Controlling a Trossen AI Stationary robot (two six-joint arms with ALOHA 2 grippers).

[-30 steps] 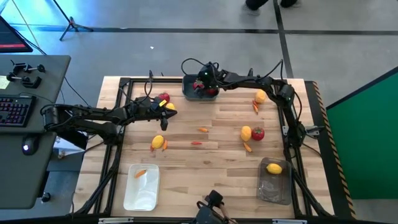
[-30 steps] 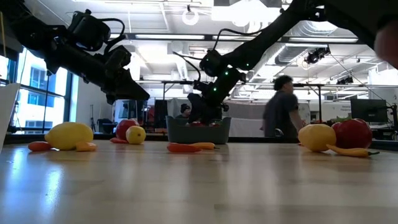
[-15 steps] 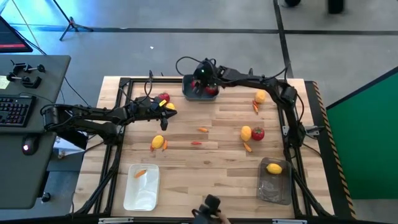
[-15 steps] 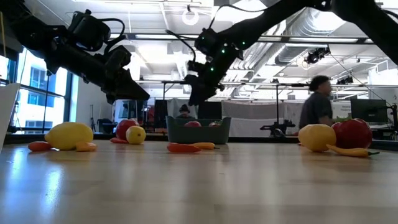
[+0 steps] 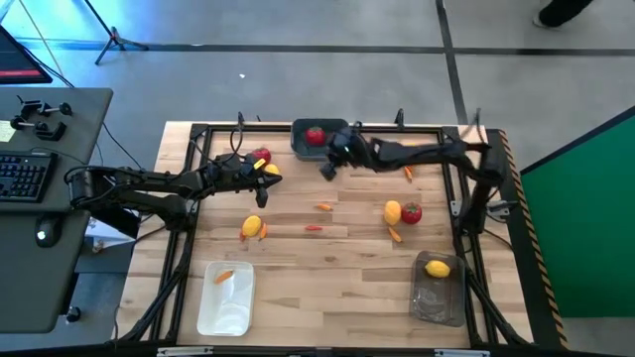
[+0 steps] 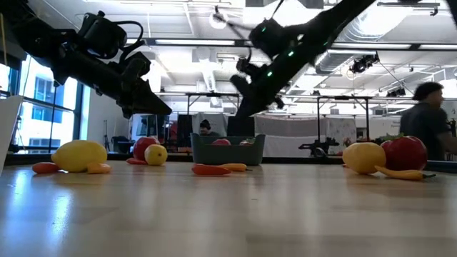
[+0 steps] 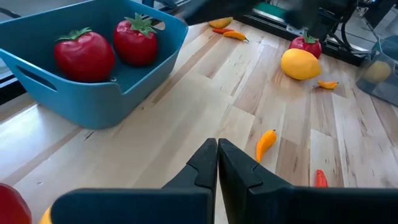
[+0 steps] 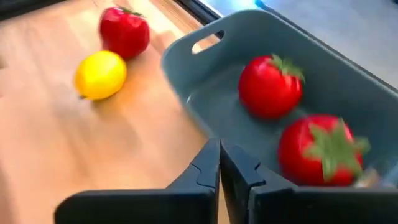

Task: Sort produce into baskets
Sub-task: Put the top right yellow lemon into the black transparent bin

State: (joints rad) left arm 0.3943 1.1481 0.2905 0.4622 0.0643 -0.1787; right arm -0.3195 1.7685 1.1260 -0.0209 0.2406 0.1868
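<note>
The blue-grey basket [image 5: 316,139] stands at the table's far edge with two red tomatoes [image 8: 270,85] [image 8: 323,151] resting on its floor. My right gripper [image 5: 325,171] hangs shut and empty just in front of the basket's near wall [image 8: 186,59]. My left gripper [image 5: 275,178] hovers shut and empty above the table at the far left, over a small lemon [image 5: 270,170] and beside a tomato [image 5: 261,156]. A white basket [image 5: 226,297] holding an orange piece [image 5: 224,277] stands near left. A translucent basket [image 5: 438,288] holding a lemon [image 5: 437,268] stands near right.
Loose on the wood lie a lemon [image 5: 251,227] with orange pieces left of centre, a thin orange piece and a thin red piece mid-table, and a lemon [image 5: 393,211] beside a tomato [image 5: 411,212] on the right. A person [image 6: 428,121] walks in the room behind.
My right gripper has come up out of the blue-grey basket and drawn back toward the table's near edge and a little to the right, leaving the tomatoes in the basket. The person in the room has walked to the right.
</note>
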